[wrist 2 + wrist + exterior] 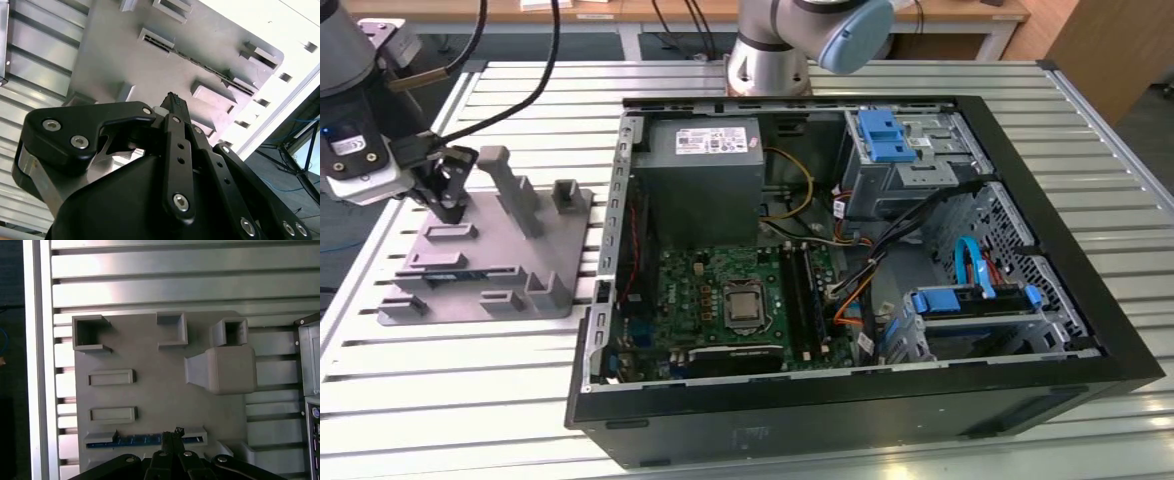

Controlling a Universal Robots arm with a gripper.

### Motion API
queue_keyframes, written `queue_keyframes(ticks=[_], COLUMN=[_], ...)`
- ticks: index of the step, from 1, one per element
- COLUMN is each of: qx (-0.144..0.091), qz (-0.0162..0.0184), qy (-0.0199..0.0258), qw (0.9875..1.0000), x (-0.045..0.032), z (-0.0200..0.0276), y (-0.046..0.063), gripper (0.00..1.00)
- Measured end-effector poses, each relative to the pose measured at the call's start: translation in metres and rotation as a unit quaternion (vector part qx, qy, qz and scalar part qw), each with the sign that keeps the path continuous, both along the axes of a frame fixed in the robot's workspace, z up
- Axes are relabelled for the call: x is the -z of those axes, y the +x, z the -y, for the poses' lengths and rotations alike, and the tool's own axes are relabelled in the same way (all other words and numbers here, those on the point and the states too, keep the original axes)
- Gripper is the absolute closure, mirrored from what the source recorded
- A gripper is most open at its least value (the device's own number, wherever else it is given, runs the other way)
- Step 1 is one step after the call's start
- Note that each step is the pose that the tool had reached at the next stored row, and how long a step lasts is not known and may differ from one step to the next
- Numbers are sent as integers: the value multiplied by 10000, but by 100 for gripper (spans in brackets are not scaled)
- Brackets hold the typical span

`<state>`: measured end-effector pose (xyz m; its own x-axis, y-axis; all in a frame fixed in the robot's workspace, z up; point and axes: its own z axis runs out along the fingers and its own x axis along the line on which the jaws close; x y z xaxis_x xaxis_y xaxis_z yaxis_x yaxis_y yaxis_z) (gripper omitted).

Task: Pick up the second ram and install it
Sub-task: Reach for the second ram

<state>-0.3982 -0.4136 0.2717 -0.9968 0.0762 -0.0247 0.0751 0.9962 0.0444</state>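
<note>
In the exterior view, the gripper (450, 212) hangs over the grey plate (507, 260), which lies on the table (454, 400) near the edge at the exterior view's left. Beside the plate, an open computer case (854, 420) takes up the middle of the table. The ram (458, 272) shows as a thin blue strip standing on edge in a slot of the plate, near the plate's edge closest to this camera. It sits lower than the fingertips and apart from them.

In the second wrist view, the gripper (172, 98) has its fingers pressed together with nothing between them. Its tip is above the plate (115, 55), short of the dark line of the ram (200, 63), which runs between two end blocks.

In the first wrist view, the closed gripper (175, 431) lines up over the ram (135, 441). The ram's blue edge fills the long slot, with two empty slots beside it on the plate (160, 390).
</note>
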Motion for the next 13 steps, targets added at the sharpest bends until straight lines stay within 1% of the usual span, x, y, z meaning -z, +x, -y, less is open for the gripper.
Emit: queue_keyframes(ticks=[13], qx=[0], qz=[-1], qy=[0], qw=[10000], x=[223], z=[2], y=[-22], gripper=[90])
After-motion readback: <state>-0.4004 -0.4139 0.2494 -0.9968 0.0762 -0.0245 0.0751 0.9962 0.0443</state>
